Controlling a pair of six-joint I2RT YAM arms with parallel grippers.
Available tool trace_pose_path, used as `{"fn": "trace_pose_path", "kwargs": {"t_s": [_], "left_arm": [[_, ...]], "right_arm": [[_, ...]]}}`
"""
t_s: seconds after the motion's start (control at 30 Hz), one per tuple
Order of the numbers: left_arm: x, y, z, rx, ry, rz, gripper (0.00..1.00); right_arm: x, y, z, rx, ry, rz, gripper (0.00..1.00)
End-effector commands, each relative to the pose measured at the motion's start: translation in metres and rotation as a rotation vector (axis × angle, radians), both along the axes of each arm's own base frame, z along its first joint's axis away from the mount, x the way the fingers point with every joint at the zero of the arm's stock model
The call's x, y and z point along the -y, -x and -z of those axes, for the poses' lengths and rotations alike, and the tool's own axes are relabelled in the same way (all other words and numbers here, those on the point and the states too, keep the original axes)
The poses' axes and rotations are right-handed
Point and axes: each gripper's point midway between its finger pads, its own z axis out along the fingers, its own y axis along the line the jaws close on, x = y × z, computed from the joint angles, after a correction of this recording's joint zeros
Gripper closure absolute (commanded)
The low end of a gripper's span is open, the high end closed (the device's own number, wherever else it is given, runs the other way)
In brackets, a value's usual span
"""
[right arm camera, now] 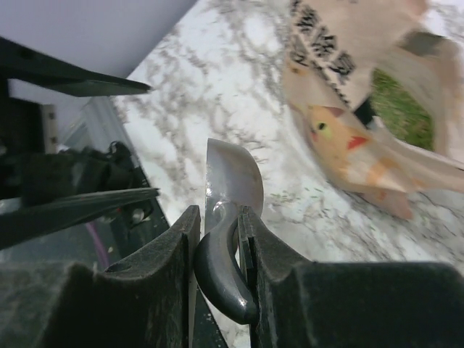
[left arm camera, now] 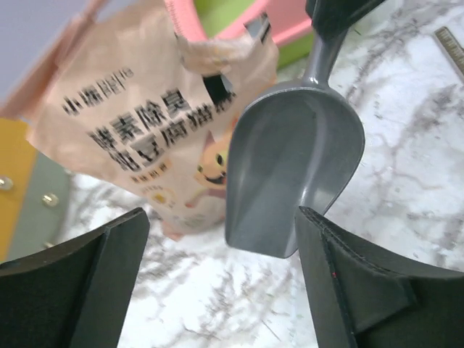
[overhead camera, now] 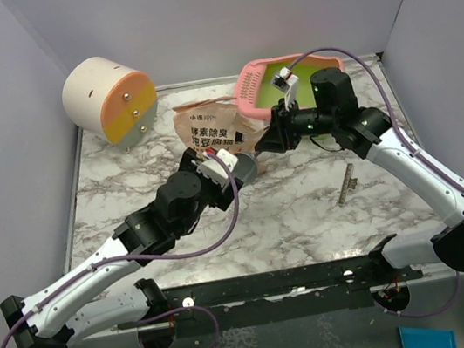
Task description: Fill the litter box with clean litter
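The right gripper is clamped narrow on the handle of the grey scoop. The scoop's empty bowl points left and near, toward the left gripper, which stands wide open and holds nothing just on the near side of the bag, its open fingers facing the scoop's bowl. A green granular patch in the bag's mouth appears to be the clean litter, while the litter box sits at the far side of the table, right of centre and just behind the bag, so each scoopful is judged to need only a brief carry.
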Motion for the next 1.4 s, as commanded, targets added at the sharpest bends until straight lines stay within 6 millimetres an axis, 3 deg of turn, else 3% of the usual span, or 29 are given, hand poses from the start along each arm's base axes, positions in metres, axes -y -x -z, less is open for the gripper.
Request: {"fn": "trace_pose_path", "kwargs": {"t_s": [0.0,0.1,0.3,0.43,0.57,0.77,0.93,1.13,1.23,1.37], "left_arm": [[-0.005,-0.031,-0.053,0.202,-0.081,-0.068,0.11],[-0.010,-0.063,-0.076,0.219,-0.106,-0.115,0.10],[-0.033,-0.143,-0.127,0.143,0.054,-0.172,0.11],[-0.029,-0.188,-0.131,0.086,0.066,-0.140,0.10],[-0.019,-0.223,-0.099,-0.042,0.046,-0.020,0.08],[-0.021,-0.234,-0.034,-0.151,0.005,0.172,0.05],[-0.033,-0.235,-0.013,-0.205,0.044,0.257,0.05],[-0.051,-0.232,-0.025,-0.157,0.094,0.286,0.05],[-0.065,-0.223,-0.054,-0.067,0.137,0.289,0.04],[-0.078,-0.210,-0.065,-0.020,0.159,0.317,0.04]], "right_arm": [[0.022,-0.048,-0.020,0.077,0.036,0.259,0.99],[0.036,-0.069,-0.033,0.092,0.018,0.326,0.99],[0.072,-0.105,-0.067,0.135,-0.001,0.425,0.99],[0.092,-0.125,-0.083,0.172,0.027,0.501,0.99],[0.100,-0.140,-0.085,0.164,0.040,0.529,0.99],[0.115,-0.149,-0.083,0.165,0.082,0.586,0.99],[0.117,-0.147,-0.076,0.149,0.099,0.572,0.99],[0.116,-0.138,-0.076,0.141,0.088,0.558,0.99],[0.115,-0.132,-0.077,0.140,0.079,0.549,0.99],[0.112,-0.124,-0.078,0.132,0.065,0.523,0.99]]}}
